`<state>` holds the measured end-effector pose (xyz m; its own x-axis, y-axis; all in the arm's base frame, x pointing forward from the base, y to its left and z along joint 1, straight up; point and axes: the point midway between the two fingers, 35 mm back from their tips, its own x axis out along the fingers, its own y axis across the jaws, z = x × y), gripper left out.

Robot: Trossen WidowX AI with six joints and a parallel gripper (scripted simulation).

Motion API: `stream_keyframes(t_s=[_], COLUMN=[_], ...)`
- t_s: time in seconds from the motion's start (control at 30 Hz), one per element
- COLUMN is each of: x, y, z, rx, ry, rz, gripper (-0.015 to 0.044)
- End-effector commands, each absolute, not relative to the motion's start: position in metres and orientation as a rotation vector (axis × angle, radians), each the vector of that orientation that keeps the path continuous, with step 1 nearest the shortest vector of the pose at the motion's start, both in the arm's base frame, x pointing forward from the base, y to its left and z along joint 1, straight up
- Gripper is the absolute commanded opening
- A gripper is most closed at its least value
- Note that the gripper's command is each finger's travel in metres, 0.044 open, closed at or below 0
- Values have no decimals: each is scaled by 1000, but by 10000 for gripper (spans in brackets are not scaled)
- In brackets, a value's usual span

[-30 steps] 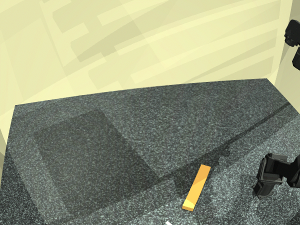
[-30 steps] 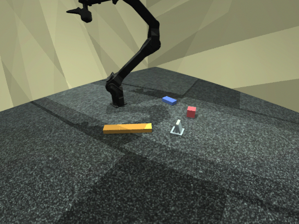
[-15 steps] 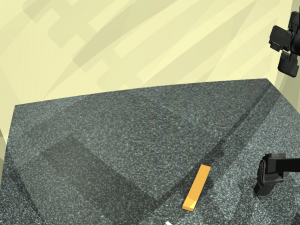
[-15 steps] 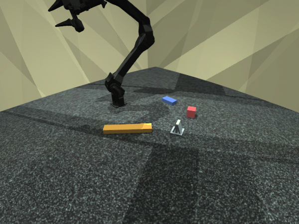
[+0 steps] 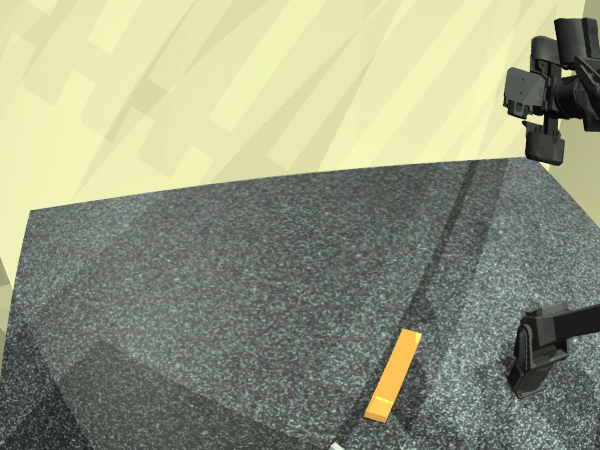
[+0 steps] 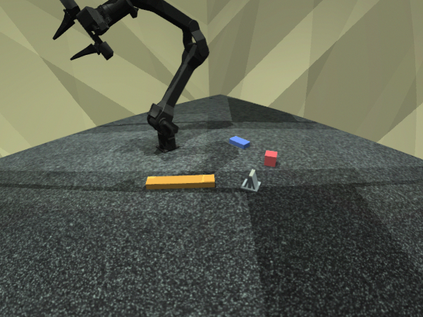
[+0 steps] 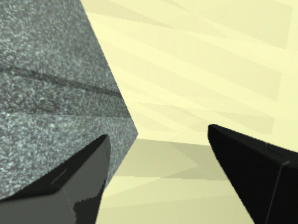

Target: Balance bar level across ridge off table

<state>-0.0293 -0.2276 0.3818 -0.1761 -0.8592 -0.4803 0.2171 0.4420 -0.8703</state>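
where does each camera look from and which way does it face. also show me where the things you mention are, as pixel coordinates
Top: high above the table (image 5: 200, 300) (image 6: 176, 253) (image 7: 40, 140), facing down at a slant; the gripper (image 5: 535, 120) (image 6: 62, 48) (image 7: 159, 135) and the arm's base (image 5: 532, 387) (image 6: 166, 142) show at the right.
Exterior: off the table's near side, raised, facing across it; nearly the whole arm shows, gripper upper left.
Wrist: on the arm beside the gripper, facing out past both fingers to the table's edge and the wall.
Top and exterior share the bar (image 5: 393, 375) (image 6: 180, 182); all three share the gripper and table.

High oblique top, low frontal exterior (both catch the bar), close wrist.
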Motion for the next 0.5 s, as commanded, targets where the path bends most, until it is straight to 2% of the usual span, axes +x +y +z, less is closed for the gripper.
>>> stream_keyframes(t_s=[0.0, 0.47], x=[-16, 42], y=[-237, -252], z=[366, 313], rx=[-594, -609], ry=[1422, 1402], rz=[-984, -650], gripper=[315, 315])
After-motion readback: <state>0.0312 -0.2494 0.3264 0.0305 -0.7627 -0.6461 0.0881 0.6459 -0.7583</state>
